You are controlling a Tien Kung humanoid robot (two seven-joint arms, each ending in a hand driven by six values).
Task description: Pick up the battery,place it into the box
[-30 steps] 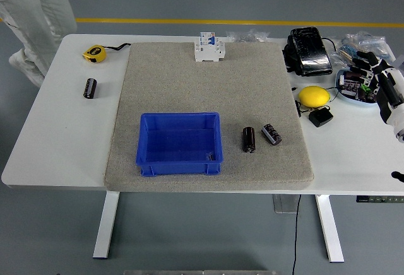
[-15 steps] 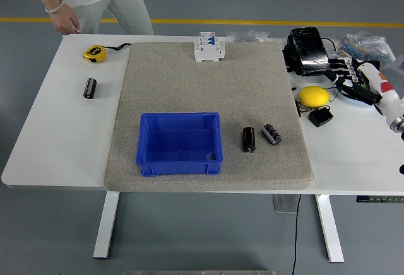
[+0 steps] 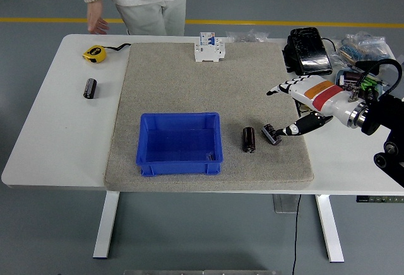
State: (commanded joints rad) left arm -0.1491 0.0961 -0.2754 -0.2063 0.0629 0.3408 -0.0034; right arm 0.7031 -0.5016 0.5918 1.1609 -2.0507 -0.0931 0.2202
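Battery: upright-lying dark cylinder on the grey mat, just at 3 o'clock of the blue box; second battery beside it, tilted; right hand at its 3 o'clock, fingers spread, thumb tip above it, holding nothing; third battery at far 9 o'clock, off-mat.

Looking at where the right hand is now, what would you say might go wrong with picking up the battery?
1. The right hand reaches with spread fingers toward two batteries lying close together, one tilted and one upright in the picture; it may knock one while grasping the other.
2. Both are cylinders, so a nudge might roll them across the mat.
3. The blue box lies past both batteries, so the carry crosses the second one.
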